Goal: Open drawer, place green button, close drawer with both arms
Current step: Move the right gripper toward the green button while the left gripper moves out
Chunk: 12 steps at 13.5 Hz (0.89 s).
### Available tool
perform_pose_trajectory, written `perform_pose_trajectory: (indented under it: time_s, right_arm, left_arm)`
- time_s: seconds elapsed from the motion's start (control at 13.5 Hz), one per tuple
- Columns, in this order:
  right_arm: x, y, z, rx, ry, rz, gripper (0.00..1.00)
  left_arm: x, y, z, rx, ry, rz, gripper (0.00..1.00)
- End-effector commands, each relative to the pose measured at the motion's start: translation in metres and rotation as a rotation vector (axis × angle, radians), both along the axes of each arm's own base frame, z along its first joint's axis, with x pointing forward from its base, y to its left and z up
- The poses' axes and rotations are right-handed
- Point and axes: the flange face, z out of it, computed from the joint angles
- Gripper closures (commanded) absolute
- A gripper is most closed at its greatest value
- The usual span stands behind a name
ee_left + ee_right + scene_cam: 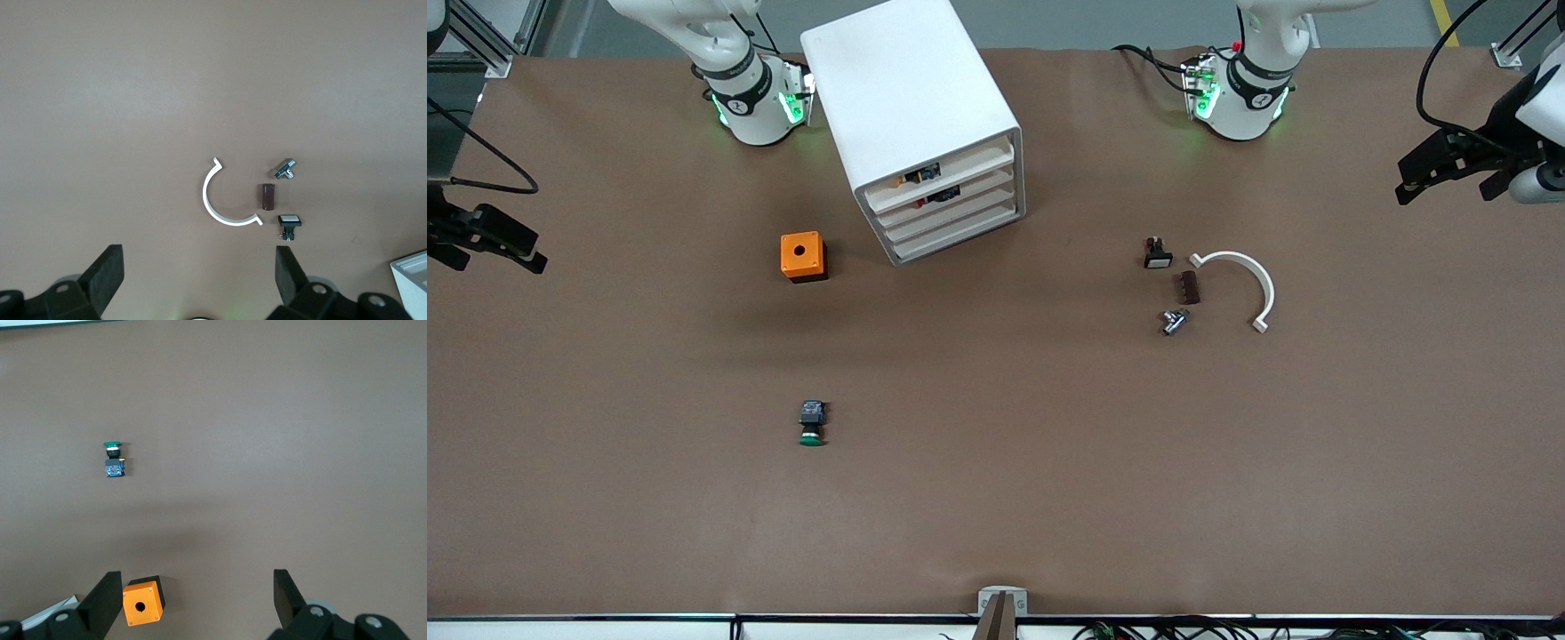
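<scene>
The white cabinet (911, 98) stands between the two arm bases, all four drawers shut. The drawer (953, 221) is third from the top, below two drawers that show dark parts. The button (812, 423) lies on its side on the brown table, nearer the front camera than the orange box; it also shows in the right wrist view (114, 459). My right gripper (494, 258) is open and empty, high over the right arm's end of the table (195, 597). My left gripper (1447, 191) is open and empty, high over the left arm's end (199, 273).
An orange box with a hole (803, 256) sits beside the cabinet (142, 601). Toward the left arm's end lie a small black switch with a white face (1157, 253), a brown piece (1189, 287), a metal part (1174, 321) and a white arc (1240, 284).
</scene>
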Motion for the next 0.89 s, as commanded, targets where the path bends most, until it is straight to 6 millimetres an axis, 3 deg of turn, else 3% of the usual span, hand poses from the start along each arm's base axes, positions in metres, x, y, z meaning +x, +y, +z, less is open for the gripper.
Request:
perform_pose_trajectory:
  time_s: [0.0,0.3,0.52,0.82]
  right_arm:
    - [-0.006,0.0,0.006,0.011,0.0,0.001,0.0]
    - [-0.006,0.0,0.006,0.011,0.001,0.001,0.0]
    - [-0.006,0.0,0.005,0.011,0.003,0.001,0.0]
    - [-0.003,0.004,-0.001,0.012,0.015,0.007,0.0]
  left_arm:
    - [0.001,0.002,0.004,0.012,0.004,-0.006,0.0]
    - [0.011,-0.004,-0.01,-0.002,0.03,-0.016,0.0]
    - [0.046,-0.011,-0.021,-0.016,0.035,-0.037,0.0]
    - [0.076,-0.043,-0.075,-0.02,0.096,-0.091,0.0]
